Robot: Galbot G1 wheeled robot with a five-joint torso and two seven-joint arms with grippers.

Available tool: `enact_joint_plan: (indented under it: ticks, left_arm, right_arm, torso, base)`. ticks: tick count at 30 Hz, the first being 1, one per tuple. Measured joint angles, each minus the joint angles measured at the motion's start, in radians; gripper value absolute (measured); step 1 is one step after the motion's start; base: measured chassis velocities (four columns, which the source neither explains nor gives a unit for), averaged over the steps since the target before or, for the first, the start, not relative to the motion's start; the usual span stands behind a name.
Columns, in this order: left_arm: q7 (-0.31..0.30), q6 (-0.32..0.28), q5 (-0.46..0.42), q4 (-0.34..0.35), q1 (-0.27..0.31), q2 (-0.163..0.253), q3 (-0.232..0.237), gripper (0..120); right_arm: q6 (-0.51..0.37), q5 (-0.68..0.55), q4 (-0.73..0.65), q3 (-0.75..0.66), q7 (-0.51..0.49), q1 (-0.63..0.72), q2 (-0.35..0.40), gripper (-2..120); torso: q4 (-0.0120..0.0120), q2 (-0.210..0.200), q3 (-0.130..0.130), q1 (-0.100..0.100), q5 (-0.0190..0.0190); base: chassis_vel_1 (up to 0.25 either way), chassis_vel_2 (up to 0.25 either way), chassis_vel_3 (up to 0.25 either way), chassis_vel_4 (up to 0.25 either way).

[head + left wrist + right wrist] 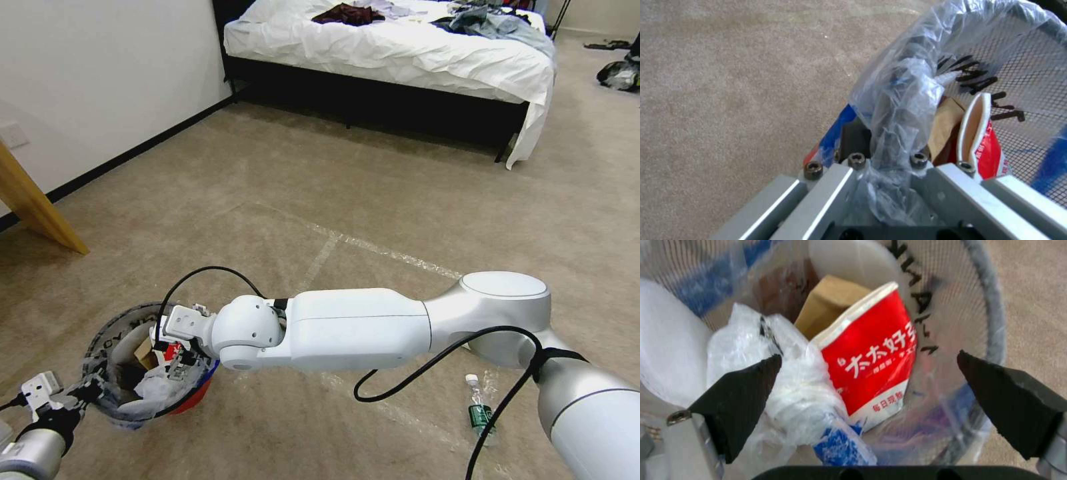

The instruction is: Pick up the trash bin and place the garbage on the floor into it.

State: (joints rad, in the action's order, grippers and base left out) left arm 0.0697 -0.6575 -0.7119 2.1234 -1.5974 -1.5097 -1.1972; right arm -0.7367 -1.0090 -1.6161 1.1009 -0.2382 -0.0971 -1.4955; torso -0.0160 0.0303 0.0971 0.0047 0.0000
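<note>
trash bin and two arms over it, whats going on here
The left gripper is clamped on the rim of the trash bin, holding it above the floor. The right gripper hangs open over the bin's mouth, above a red wrapper, a brown paper bag and clear wrap already inside. A small plastic bottle lies on the carpet nearby.

You have one trash bin [143, 373], one plastic bottle [479, 413] on the floor, one red carton [873, 370], one brown paper bag [826, 303], one bed [400, 47].
</note>
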Motion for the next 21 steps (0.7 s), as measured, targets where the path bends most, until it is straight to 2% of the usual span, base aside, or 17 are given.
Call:
enact_joint_plan:
  ticks: [21]
  left_arm:
    - [0.001, -0.002, 0.001, -0.033, 0.003, 0.009, -0.008, 1]
  right_arm:
    - [0.021, -0.048, -0.092, -0.196, -0.014, 0.006, 0.02, 100]
  torso:
    - [0.0001, 0.0, 0.0, 0.0, 0.0]
  base:
    - [0.0, 0.0, 0.0, 0.0]
